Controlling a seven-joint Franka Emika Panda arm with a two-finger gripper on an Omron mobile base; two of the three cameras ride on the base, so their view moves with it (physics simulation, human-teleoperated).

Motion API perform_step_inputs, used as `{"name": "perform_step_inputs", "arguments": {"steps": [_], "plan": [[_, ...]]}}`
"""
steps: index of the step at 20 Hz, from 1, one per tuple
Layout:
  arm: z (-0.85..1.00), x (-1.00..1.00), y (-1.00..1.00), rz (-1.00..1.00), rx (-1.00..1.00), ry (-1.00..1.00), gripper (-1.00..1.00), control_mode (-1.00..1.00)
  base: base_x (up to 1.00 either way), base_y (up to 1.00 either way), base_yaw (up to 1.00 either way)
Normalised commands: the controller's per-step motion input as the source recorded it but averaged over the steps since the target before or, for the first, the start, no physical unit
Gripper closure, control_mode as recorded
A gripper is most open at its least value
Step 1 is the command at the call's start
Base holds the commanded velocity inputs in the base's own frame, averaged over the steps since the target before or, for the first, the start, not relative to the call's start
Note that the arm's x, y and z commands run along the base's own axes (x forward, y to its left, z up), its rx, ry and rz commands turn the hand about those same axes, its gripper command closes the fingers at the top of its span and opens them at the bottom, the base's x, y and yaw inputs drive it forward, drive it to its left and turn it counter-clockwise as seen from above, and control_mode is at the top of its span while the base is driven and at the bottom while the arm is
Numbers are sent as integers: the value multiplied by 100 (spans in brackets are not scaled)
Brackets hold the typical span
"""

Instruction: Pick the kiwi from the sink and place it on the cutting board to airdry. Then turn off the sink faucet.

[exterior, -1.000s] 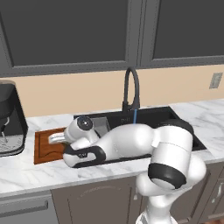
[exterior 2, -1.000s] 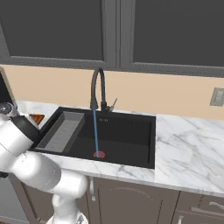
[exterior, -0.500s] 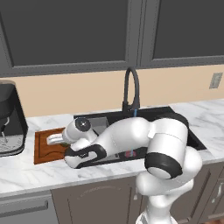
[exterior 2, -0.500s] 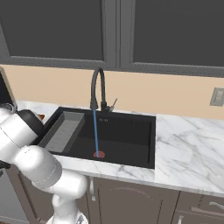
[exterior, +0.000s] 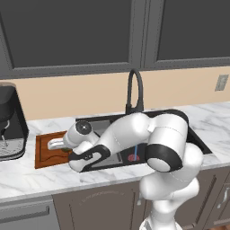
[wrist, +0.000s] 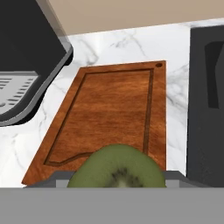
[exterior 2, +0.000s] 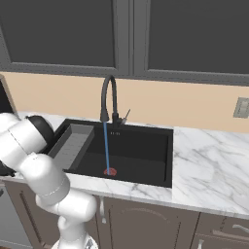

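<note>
The marble tabletop (exterior: pixel 27 179) carries everything here, with the black sink (exterior 2: pixel 141 158) set into it and a stream of water (exterior 2: pixel 106 146) running from the sink faucet (exterior 2: pixel 108 99) down to the red drain (exterior 2: pixel 110 171), so the tap is on. Left of the basin lies the cutting board (wrist: pixel 111 116), a flat reddish-brown slab with a darker groove near its edge, its surface bare; a black coffee machine (exterior: pixel 11 121) stands just beyond its far side.

The arm reaches across the sink toward the board, and in the left base view the gripper (exterior: pixel 60 144) sits over the board's near right part. The kiwi (wrist: pixel 117 169) rises at the bottom of the hand view, cut face toward the camera, pale core and dark seeds showing, over the board's near edge. It appears to sit between the jaws, which look closed on it, though the finger tips themselves are hidden behind the fruit.

As a judgement: the kiwi should be light and soft, and slippery while wet from the sink, so a firm squeeze would bruise it and a loose one could let it slide. The best hold is across its widest part, on the skin, not the cut face. Whether it touches the board or hangs above it, I cannot tell.
</note>
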Motion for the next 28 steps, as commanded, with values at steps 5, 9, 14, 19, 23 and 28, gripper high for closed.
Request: {"name": "perform_step_inputs", "arguments": {"steps": [5,9,14,19,23,28], "plan": [[-11,6,10,0,0,1,100,-100,0,0,0],[-10,5,10,0,0,2,100,-100,0,0,0],[-11,4,10,0,0,1,100,-100,0,0,0],[-14,5,12,-1,0,2,100,-100,0,0,0],[-17,6,12,-1,0,2,100,-100,0,0,0],[-19,5,9,-1,0,2,-100,-100,0,0,0]]}}
